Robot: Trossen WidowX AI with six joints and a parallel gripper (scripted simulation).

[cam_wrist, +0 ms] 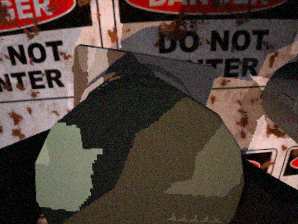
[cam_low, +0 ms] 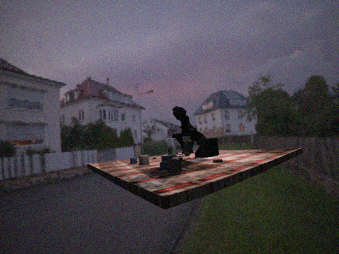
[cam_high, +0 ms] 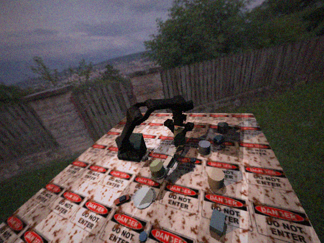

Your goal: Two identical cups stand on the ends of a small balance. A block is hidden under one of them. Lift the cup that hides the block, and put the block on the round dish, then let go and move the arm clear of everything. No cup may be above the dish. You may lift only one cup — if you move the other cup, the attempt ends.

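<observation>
My gripper (cam_high: pixel 179 129) (cam_low: pixel 186 141) is shut on the greenish far cup (cam_high: pixel 179 139) (cam_low: pixel 186 148), which fills much of the wrist view (cam_wrist: pixel 165 160). The held cup appears raised a little above its end of the balance (cam_high: pixel 169 162); a flat plate of the balance (cam_wrist: pixel 195 82) shows behind it in the wrist view. The matching cup (cam_high: pixel 157 169) stands upright on the near end. The pale round dish (cam_high: pixel 144 198) lies nearer the top camera, with no cup above it. I cannot make out the block.
A blue-grey cylinder (cam_high: pixel 204 147), a blue block (cam_high: pixel 218 139) and a dark cylinder (cam_high: pixel 223 127) stand beyond the balance. A tan cylinder (cam_high: pixel 215 179) (cam_low: pixel 143 160) and a blue box (cam_high: pixel 217 221) are farther right. A red-black object (cam_high: pixel 122 200) lies beside the dish.
</observation>
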